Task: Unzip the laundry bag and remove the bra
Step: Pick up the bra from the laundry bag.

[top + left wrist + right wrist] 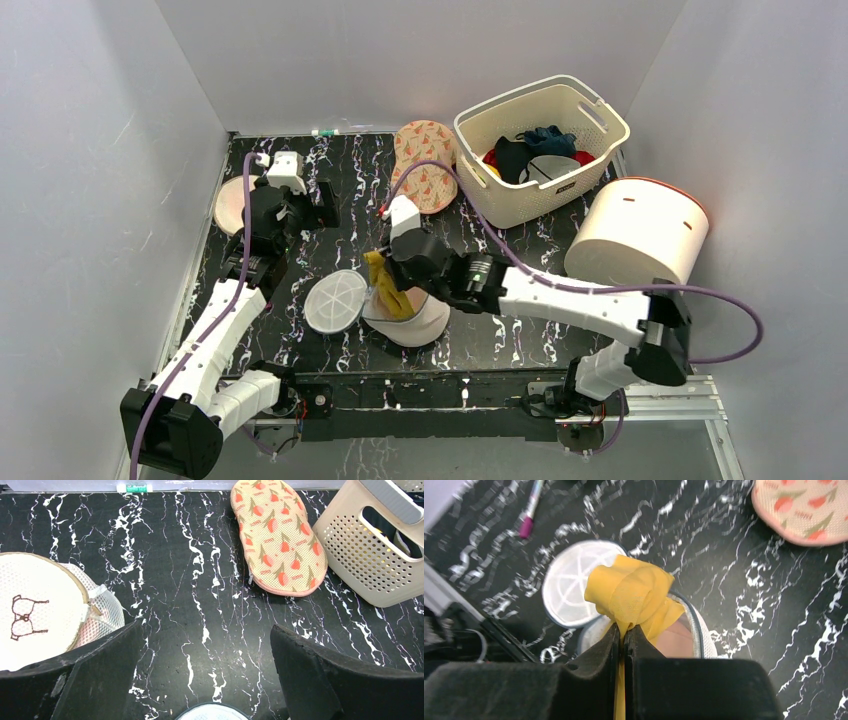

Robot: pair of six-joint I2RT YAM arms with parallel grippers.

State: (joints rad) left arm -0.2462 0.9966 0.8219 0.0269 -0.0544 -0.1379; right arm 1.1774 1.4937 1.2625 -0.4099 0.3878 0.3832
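Right gripper (624,641) clamped on the yellow bra (631,592), bunched above the unzipped laundry bag (422,327) at the near centre of the table (350,190); left gripper (206,630) spread wide, holding nothing. A slow, straight lift should clear the rim without dragging the bag along.

We see the left end effector (206,645), jaws wide apart, above the black marbled table (190,555) | left: round white bag with bra drawing (35,615) | right: tulip-print pouch (280,540) just beside a cream perforated basket (360,555)
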